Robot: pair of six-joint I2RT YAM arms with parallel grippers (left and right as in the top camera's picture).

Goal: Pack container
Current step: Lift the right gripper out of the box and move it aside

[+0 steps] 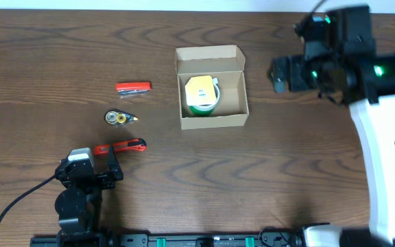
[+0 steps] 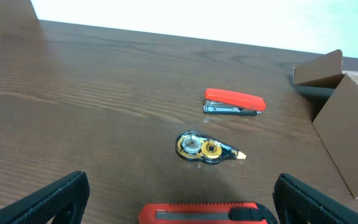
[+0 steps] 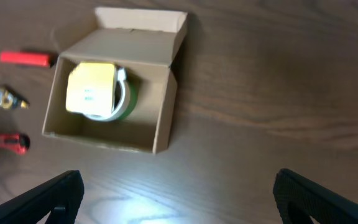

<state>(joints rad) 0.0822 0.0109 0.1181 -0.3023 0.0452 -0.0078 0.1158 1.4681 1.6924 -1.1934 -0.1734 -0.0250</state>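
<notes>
The tan cardboard container (image 1: 212, 121) stands open at the table's middle, its flap lid up at the back. Inside it lies a green tape roll with a yellow block on it; the box also shows in the right wrist view (image 3: 160, 118). A red box cutter (image 1: 122, 145) lies just in front of my open left gripper (image 1: 101, 163), between its fingers in the left wrist view (image 2: 204, 213). A tape dispenser (image 1: 118, 118) and a red stapler (image 1: 133, 87) lie further on. My right gripper (image 1: 280, 73) is open and empty, right of the box.
The dark wooden table (image 1: 60, 55) carries the loose tools on its left half. In the left wrist view the box's corner (image 2: 347, 130) stands at the right edge, beyond the dispenser (image 2: 205, 148) and stapler (image 2: 234, 102).
</notes>
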